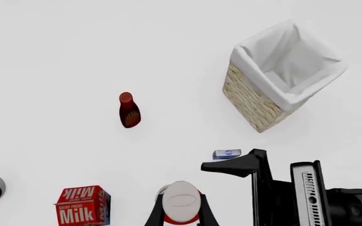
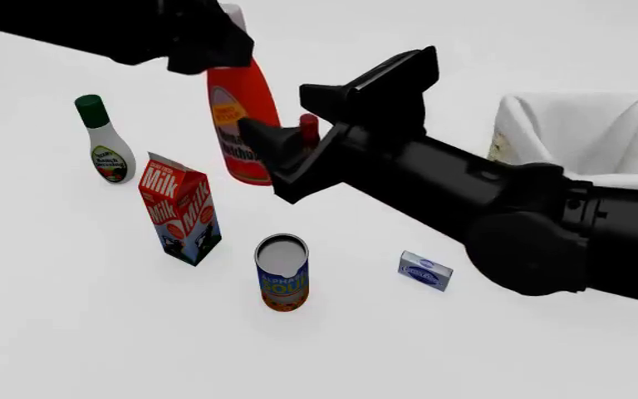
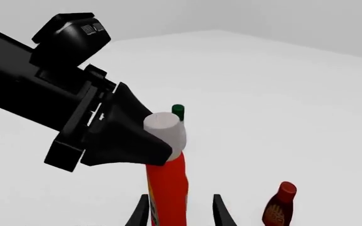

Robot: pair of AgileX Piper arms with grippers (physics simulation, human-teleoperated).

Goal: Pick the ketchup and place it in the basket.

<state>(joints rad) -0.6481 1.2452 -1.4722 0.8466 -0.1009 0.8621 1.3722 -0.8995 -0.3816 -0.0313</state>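
The ketchup (image 2: 242, 112), a red-orange bottle with a white cap, hangs upright above the table. My left gripper (image 2: 228, 46) is shut on its cap, which sits between the fingers in the left wrist view (image 1: 181, 201). My right gripper (image 2: 266, 158) is open with its fingers on either side of the bottle's lower body (image 3: 167, 188), with a gap on one side. The basket (image 2: 585, 133), wicker with white cloth lining, stands at the right, apart from both grippers, and also shows in the left wrist view (image 1: 250, 99).
On the table stand a small dark-red bottle (image 2: 309, 129), a white bottle with a green cap (image 2: 105, 145), a red milk carton (image 2: 180, 208), a can (image 2: 282, 273) and a small blue box (image 2: 424, 271). The right arm (image 2: 497, 208) stretches between the ketchup and the basket.
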